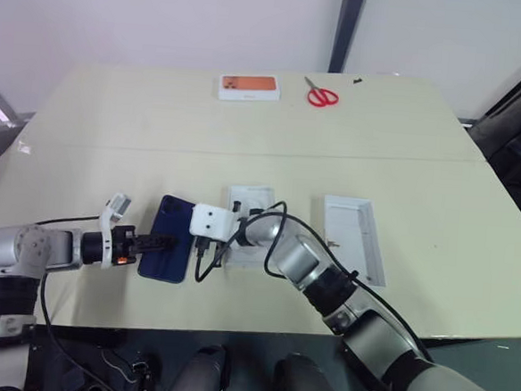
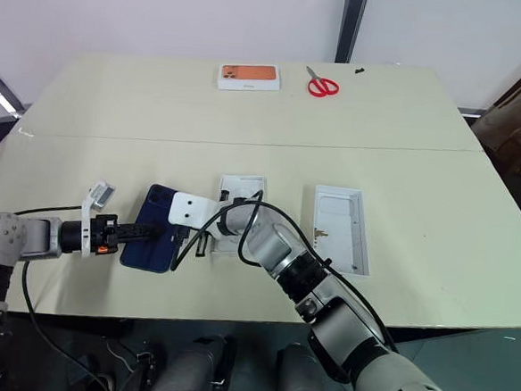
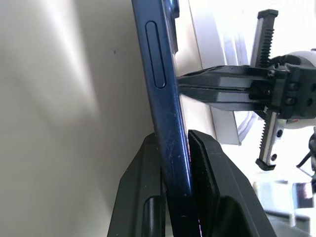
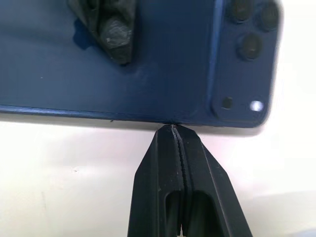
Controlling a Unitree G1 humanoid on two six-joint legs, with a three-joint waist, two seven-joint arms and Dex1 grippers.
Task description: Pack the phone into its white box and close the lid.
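The phone [image 1: 170, 239] is pinched edge-on by the left gripper [image 1: 154, 240] over the table [image 1: 424, 153], steadied by the clenched, empty right gripper [image 4: 177, 136], for transfer toward the white box [image 1: 250, 222].

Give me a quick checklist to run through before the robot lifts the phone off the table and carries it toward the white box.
1. Left end effector grips the phone: ok, its fingers clamp the phone's thin edge.
2. Right end effector out of the way: not ok, its shut tips press against the phone's long edge.
3. White box open: ok, though the right arm partly hides it.
4. Lid clear of the box: ok, it lies apart, inside facing up.
5. Cable on the right arm clear of the phone: cannot tell, it loops close beside it.
6. Scissors and orange-topped box out of the path: ok, at the table's far edge.
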